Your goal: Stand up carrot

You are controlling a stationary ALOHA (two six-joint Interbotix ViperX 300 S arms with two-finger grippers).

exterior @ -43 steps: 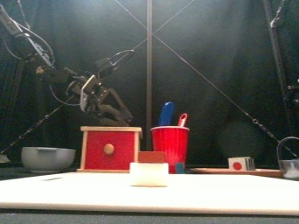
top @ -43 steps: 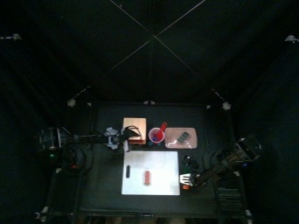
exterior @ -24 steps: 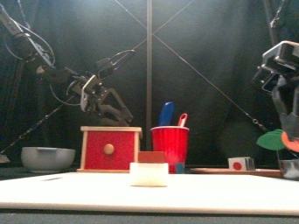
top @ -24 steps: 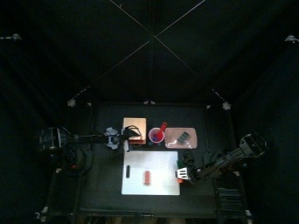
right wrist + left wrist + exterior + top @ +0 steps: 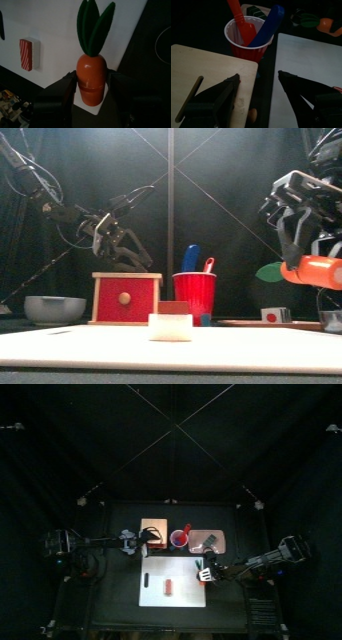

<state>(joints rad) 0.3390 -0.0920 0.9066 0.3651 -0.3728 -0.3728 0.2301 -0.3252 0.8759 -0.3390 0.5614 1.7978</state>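
Observation:
The carrot is orange with green leaves. It sits between the jaws of my right gripper, which is shut on it. In the front view the carrot hangs well above the table at the right, lying roughly level with its leaves pointing toward the middle. From above, my right gripper is at the right edge of the white sheet. My left gripper is open and holds nothing. It hovers at the back left, over the wooden box.
A red-and-white block rests on the white sheet. Behind it stand a red-faced wooden box and the red cup with blue and red utensils. A grey bowl is far left, a small cube on a tray right.
My right arm has swung in from the front right toward the white sheet's edge, bringing the carrot into the front view. The left arm has not moved.

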